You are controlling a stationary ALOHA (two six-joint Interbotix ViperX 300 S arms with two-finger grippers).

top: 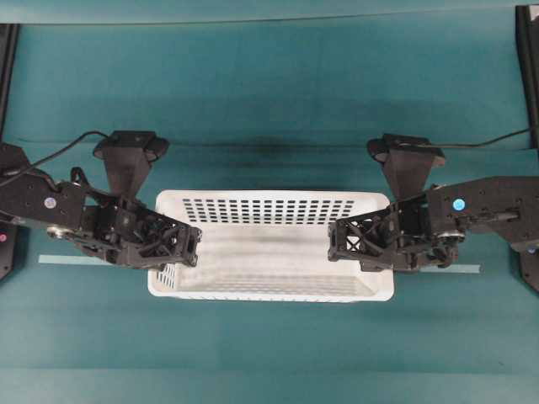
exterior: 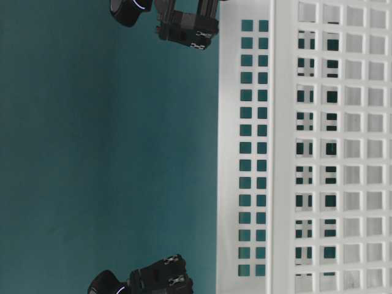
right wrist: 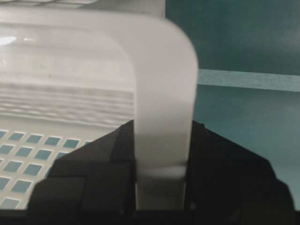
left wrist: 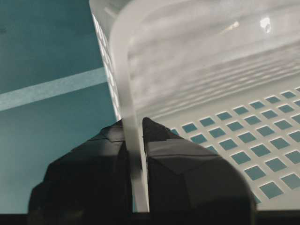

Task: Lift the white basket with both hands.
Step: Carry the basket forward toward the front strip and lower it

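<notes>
The white basket (top: 269, 244) is seen against the teal table (top: 269, 101), long side running left to right, with an arm at each short end. From here it looks like the grasp is done and the release is the step in hand, though I cannot tell whether the basket's floor has left the table yet. What comes next, I'd judge, is an even rise: both arms going up together at the same pace, so the basket stays level and neither wall slips out.

The left gripper (top: 181, 244) reaches over the left end wall, and its wrist view shows the fingers pressed together on that thin wall, one inside, one outside. The right gripper (top: 345, 240) does the same at the right end, pinching the broader rounded rim (right wrist: 161, 93) between its fingers. A pale tape strip (top: 67, 259) lies on the table under the arms.
</notes>
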